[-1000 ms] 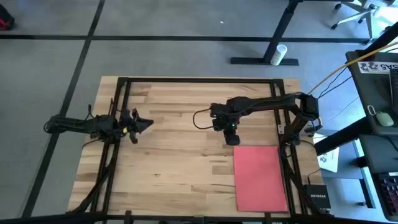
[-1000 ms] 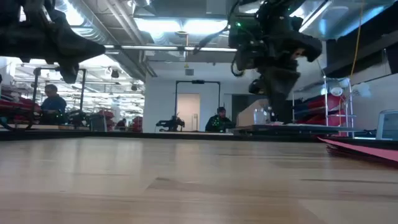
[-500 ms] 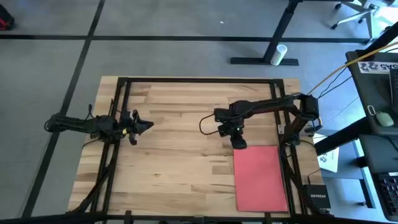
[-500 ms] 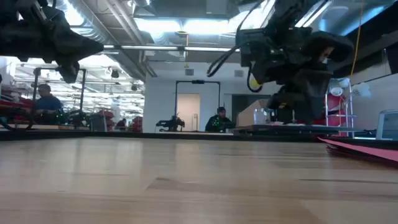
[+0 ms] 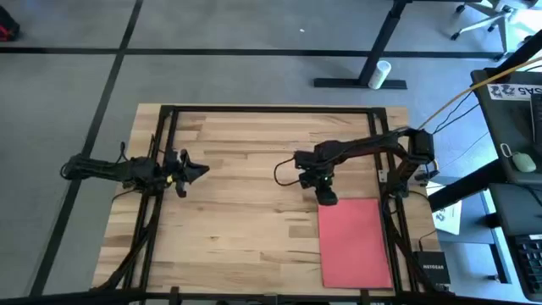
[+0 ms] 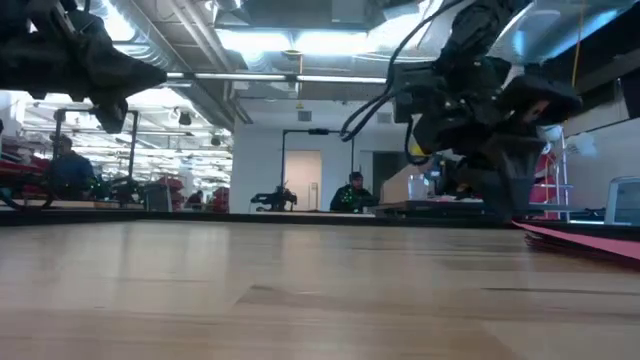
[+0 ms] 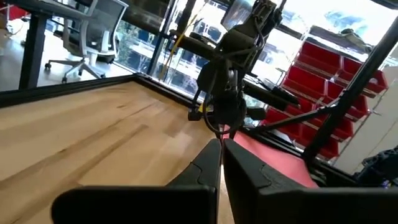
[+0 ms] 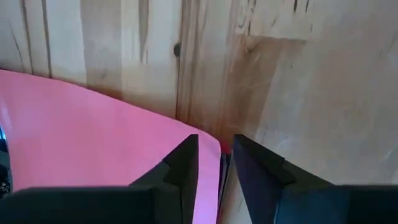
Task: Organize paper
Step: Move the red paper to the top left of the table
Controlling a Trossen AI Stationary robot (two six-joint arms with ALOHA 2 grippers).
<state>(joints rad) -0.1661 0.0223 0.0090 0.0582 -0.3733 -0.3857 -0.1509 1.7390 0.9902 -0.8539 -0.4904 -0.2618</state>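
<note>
wooden desk [image 5: 229,212] has the pink paper [image 5: 354,241] lying flat at its right side, long axis front-to-back. right end effector [image 5: 325,197] nearly closed over its far-left corner; left end effector [image 5: 201,169] closed, idle at left.

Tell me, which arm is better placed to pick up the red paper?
The right one. The right gripper hangs at the corner of the red paper, fingers nearly shut over its corner. The left gripper waits across the table, far from it.
</note>
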